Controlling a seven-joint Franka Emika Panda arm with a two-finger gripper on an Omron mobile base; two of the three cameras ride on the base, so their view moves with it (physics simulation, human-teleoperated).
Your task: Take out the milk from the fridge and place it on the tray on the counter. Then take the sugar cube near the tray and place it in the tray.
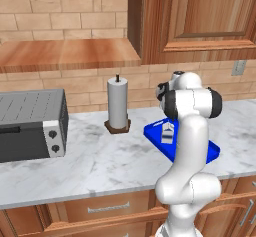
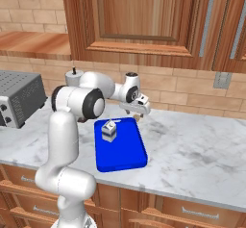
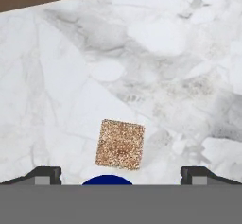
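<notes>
milk (image 2: 109, 130) standing upright on tray (image 2: 126, 156), tray flat on counter (image 2: 192, 150). gripper (image 3: 121, 173) over the marble just past the tray's far edge, jaws wide apart, holding nothing. sugar cube (image 3: 120, 144) on counter below the fingertips (image 3: 45, 173), just beside tray corner.

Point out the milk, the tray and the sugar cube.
milk (image 2: 109, 131): right base view, front face.
tray (image 2: 122, 157): right base view, bare near floor.
sugar cube (image 3: 120, 144): hand view, top face.
</notes>
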